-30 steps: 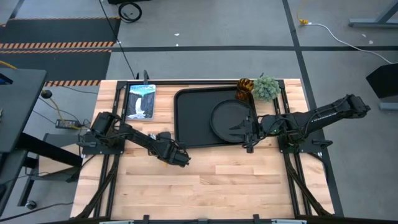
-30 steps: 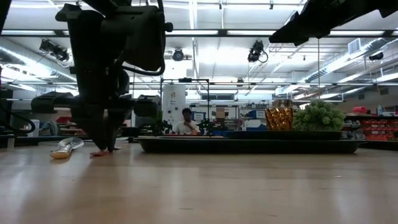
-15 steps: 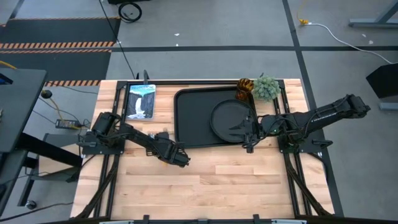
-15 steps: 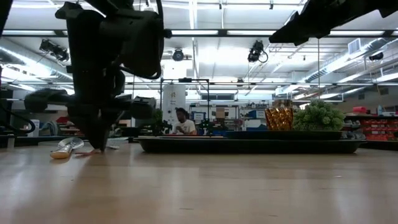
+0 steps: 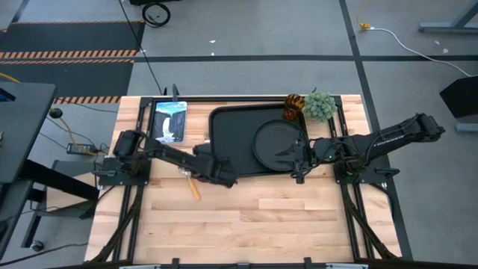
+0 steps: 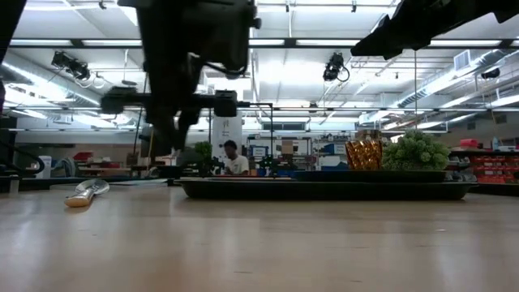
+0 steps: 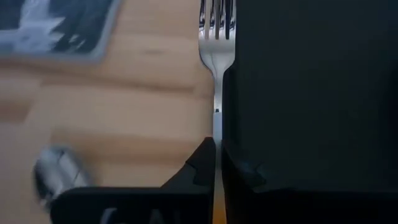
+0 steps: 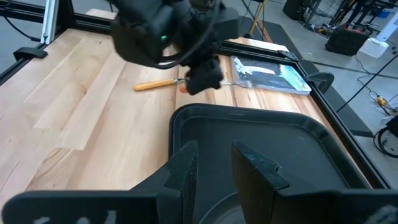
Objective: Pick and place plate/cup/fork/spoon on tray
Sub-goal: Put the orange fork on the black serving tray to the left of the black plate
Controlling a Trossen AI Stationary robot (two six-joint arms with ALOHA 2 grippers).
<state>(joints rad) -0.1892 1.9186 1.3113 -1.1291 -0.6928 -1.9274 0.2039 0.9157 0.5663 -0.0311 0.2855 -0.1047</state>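
My left gripper [image 5: 214,169] hangs just off the black tray's [image 5: 224,142] left rim, above the table, shut on the fork [image 7: 216,37]. The fork's silver prongs point toward the table's far edge. The spoon [image 5: 190,183] lies flat on the wood near the left gripper; it also shows in the low view [image 6: 85,193]. The round black plate [image 5: 278,142] lies in the tray. The amber cup [image 5: 293,104] stands at the tray's far right corner. My right gripper [image 8: 214,168] hovers open and empty over the tray, by the plate. My left gripper pinches the fork between its two fingers [image 7: 202,168], where the silver neck [image 7: 217,134] meets the red-orange handle. The fingers come from above, pointing down. The fork hangs about level, clear of the table, its handle end [image 8: 182,88] toward the near edge.
A blue-and-white picture card [image 5: 168,121] lies at the far left of the table. A fuzzy green plant ball [image 5: 320,104] stands beside the cup. Bare wood stretches along the near half of the table [image 5: 284,217]. A person shows far behind the table [image 6: 235,158].
My left gripper has risen from the table and moved toward the far edge and the tray, carrying the fork, which is now lifted clear of the wood. The spoon has stayed where it was. My right arm has kept still.
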